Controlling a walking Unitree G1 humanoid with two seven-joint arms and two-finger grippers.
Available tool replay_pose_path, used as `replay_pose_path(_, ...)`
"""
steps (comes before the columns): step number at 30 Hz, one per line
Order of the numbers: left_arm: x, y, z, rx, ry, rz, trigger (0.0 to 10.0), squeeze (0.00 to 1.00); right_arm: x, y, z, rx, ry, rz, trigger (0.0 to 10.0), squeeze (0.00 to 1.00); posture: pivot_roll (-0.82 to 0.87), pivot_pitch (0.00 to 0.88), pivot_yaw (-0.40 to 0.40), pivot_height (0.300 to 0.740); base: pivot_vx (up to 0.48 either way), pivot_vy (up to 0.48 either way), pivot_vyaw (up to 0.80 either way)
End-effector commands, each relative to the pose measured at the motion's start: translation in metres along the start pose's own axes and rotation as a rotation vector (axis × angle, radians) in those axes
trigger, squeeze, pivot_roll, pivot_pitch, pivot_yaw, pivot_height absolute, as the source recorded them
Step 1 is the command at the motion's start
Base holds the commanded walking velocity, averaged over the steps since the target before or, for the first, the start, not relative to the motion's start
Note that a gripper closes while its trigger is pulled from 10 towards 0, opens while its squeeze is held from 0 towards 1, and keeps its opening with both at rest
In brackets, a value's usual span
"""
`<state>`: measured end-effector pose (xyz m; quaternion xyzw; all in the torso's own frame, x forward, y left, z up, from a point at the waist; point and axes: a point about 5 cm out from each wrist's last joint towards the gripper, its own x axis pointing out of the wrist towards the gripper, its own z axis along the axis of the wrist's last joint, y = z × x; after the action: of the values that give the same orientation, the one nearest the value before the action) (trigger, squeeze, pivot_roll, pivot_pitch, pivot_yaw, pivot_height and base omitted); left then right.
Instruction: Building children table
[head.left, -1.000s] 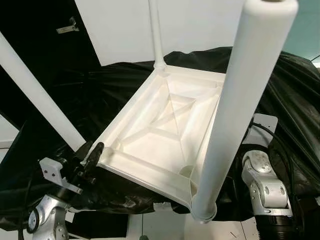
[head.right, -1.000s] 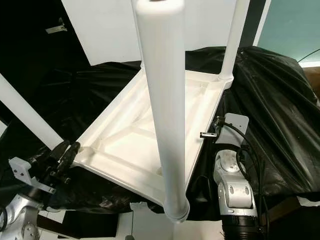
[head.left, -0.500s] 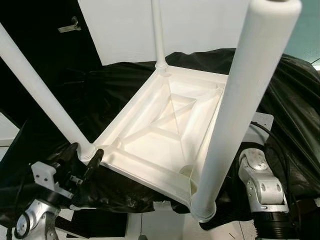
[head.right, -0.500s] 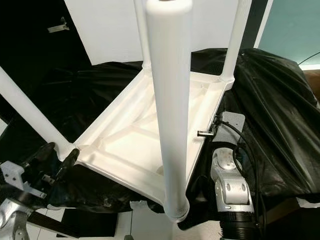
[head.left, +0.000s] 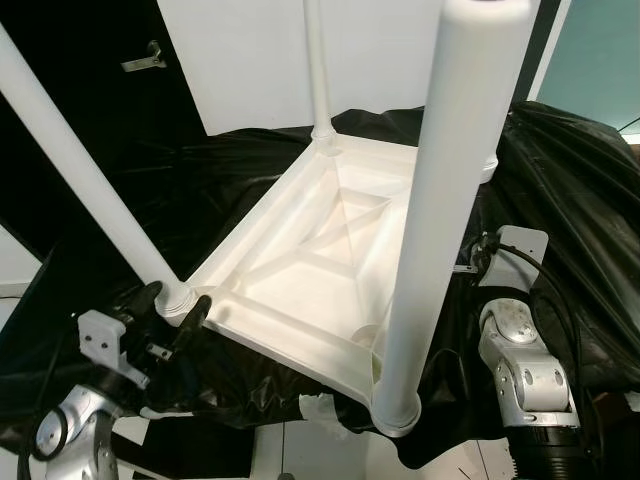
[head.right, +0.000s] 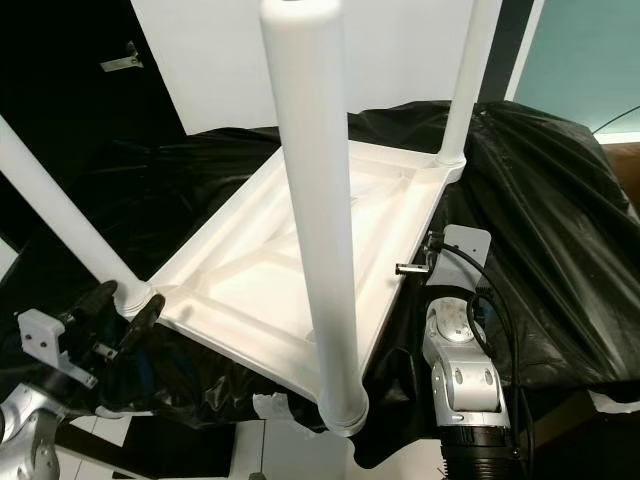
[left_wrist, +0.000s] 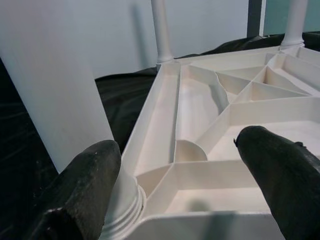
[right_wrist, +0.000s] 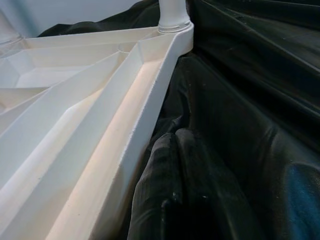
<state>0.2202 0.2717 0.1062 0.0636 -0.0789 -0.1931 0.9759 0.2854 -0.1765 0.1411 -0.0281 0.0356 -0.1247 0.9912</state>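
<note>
A white plastic children's table (head.left: 320, 265) is found inverted on a black plastic sheet (head.left: 560, 190), its ribbed underside facing up. Four white legs are seen standing upward from its corners (the nearest leg (head.left: 435, 200) at the near right corner, another leg (head.left: 85, 170) at the near left corner). The left gripper (left_wrist: 175, 165) is positioned at the near left corner, its fingers (left_wrist: 80, 187) spread wide apart on either side of that corner, nothing clamped. The right gripper (right_wrist: 172, 192) is observed low beside the table's right edge, against the black sheet; whether its fingers are apart cannot be told.
</note>
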Motion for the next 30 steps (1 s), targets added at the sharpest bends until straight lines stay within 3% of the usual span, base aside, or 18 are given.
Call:
replay_pose_path(1, -0.008, 0.014, -0.002, -0.009, 0.008, 0.287, 10.0, 0.03, -0.001, 0.003, 0.001, 0.005, -0.011, 0.006, 10.0, 0.00, 0.08, 0.000, 0.070, 0.740, 0.000, 0.000, 0.00)
replay_pose_path(6, -0.011, 0.015, -0.003, 0.000, 0.009, 0.312, 10.0, 0.03, 0.001, 0.006, 0.003, 0.001, -0.014, 0.025, 10.0, 0.00, 0.09, 0.000, 0.064, 0.740, 0.000, 0.000, 0.00)
replay_pose_path(12, -0.020, 0.032, -0.005, 0.072, 0.072, 0.421, 10.0, 0.09, 0.003, 0.008, 0.005, 0.002, -0.022, 0.036, 10.0, 0.00, 0.09, 0.000, 0.061, 0.740, 0.000, 0.000, 0.00)
replay_pose_path(18, -0.019, 0.039, -0.005, 0.097, 0.091, 0.481, 10.0, 0.08, 0.002, 0.008, 0.005, 0.003, -0.025, 0.041, 10.0, 0.00, 0.09, 0.000, 0.059, 0.740, 0.000, 0.000, 0.00)
replay_pose_path(30, 0.028, 0.037, 0.000, 0.063, 0.025, 0.450, 10.0, 0.05, 0.000, 0.005, 0.004, -0.007, -0.020, 0.035, 10.0, 0.00, 0.07, 0.000, 0.058, 0.740, 0.000, 0.000, 0.00)
